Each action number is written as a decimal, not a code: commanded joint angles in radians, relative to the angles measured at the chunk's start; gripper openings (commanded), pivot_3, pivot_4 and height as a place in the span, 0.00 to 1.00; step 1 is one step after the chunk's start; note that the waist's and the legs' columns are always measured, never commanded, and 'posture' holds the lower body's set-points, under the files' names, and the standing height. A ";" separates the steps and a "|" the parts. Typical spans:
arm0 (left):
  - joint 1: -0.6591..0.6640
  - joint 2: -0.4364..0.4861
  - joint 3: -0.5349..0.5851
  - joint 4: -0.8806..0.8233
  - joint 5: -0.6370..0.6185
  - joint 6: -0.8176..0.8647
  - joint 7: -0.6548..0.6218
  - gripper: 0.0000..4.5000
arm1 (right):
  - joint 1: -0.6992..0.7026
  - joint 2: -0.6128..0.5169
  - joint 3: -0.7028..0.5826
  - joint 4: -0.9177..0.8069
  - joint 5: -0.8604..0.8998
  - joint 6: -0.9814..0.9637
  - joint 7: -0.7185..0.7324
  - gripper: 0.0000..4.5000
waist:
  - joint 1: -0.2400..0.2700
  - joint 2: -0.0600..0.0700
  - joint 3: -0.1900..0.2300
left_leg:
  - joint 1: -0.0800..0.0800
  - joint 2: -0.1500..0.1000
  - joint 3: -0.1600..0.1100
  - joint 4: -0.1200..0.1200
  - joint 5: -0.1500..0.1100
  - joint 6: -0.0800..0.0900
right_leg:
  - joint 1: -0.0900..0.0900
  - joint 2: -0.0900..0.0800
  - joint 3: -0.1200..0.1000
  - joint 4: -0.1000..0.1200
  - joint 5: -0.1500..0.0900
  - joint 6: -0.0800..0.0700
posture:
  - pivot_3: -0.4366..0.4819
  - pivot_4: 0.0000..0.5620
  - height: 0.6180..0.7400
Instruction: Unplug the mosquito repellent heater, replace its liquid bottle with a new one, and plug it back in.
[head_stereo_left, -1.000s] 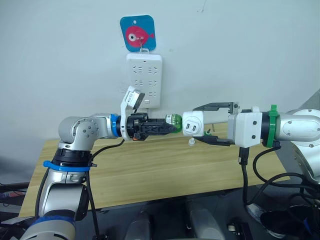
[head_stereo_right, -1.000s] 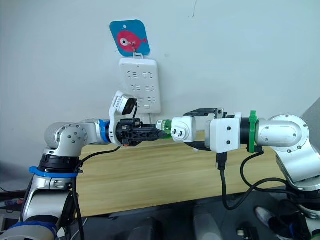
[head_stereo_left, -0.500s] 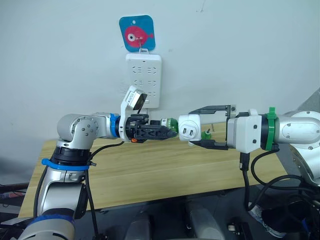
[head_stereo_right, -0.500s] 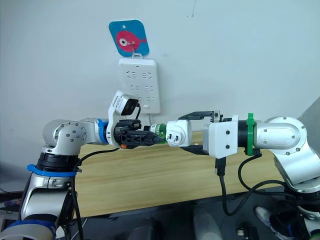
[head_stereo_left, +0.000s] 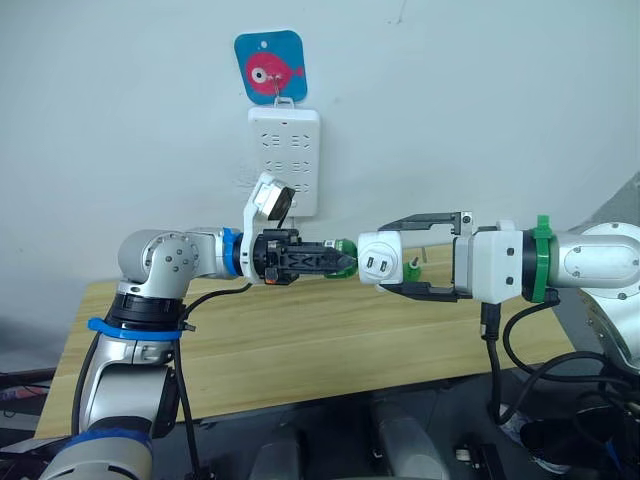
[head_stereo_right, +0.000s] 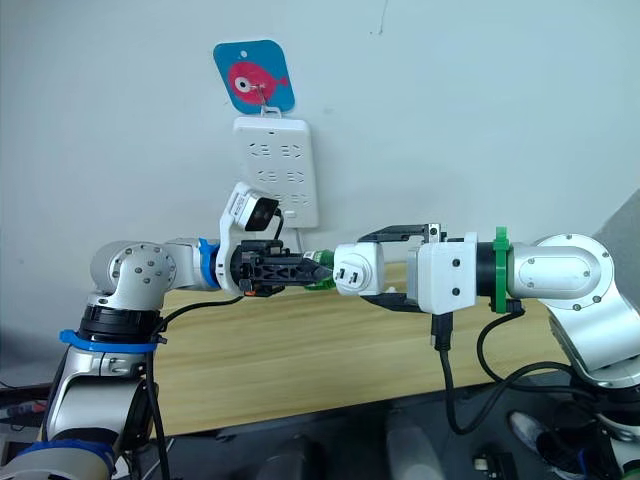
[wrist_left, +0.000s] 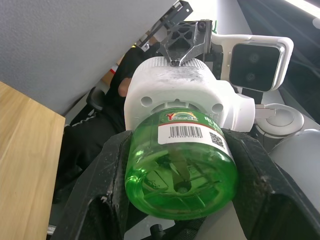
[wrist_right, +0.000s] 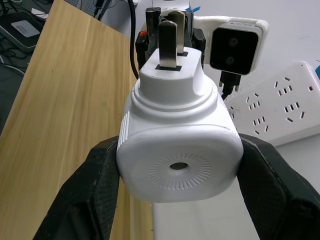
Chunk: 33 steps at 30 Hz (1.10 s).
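- At centre frame, we are clamping our right gripper (head_stereo_left: 392, 268) on the mosquito repellent heater (head_stereo_left: 381, 259), and our left gripper (head_stereo_left: 342, 261) on its green bottle (wrist_left: 181, 161).
- We are risking cross-threading if the two tilt off-axis.

Above the table (head_stereo_left: 330, 340), the bottle (head_stereo_left: 345, 246) sits left of the heater (head_stereo_left: 380, 260), power strip (head_stereo_left: 285, 160) behind.

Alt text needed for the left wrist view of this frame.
A green translucent liquid bottle with a barcode label is clamped between the left gripper's two black fingers, its neck seated in the white rounded plastic mosquito repellent heater. A light wooden table lies alongside.
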 joint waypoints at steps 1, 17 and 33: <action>-0.001 0.001 0.025 -0.027 -0.021 -0.001 0.008 0.51 | 0.002 -0.011 -0.035 -0.050 0.031 0.017 -0.010 0.83 | -0.002 0.000 0.000 | 0.000 0.000 0.000 0.000 0.000 0.000 | 0.000 0.000 0.000 0.000 0.000 0.000 | 0.22 0.25 1.00; -0.042 -0.044 0.014 0.079 -0.002 0.004 0.040 0.51 | 0.164 -0.188 -0.260 -0.231 0.402 0.333 -0.017 0.64 | -0.017 0.000 0.000 | 0.001 0.001 0.000 0.000 0.000 0.001 | 0.001 0.001 0.000 0.000 0.000 0.000 | 0.17 0.26 1.00; -0.019 -0.002 -0.068 0.003 0.035 -0.041 -0.060 0.51 | -0.072 -0.054 -0.095 -0.127 0.436 0.432 -0.164 0.00 | -0.033 0.001 -0.001 | 0.000 0.000 0.000 0.000 0.000 0.000 | 0.000 0.000 0.000 0.000 0.000 0.000 | 0.19 0.25 1.00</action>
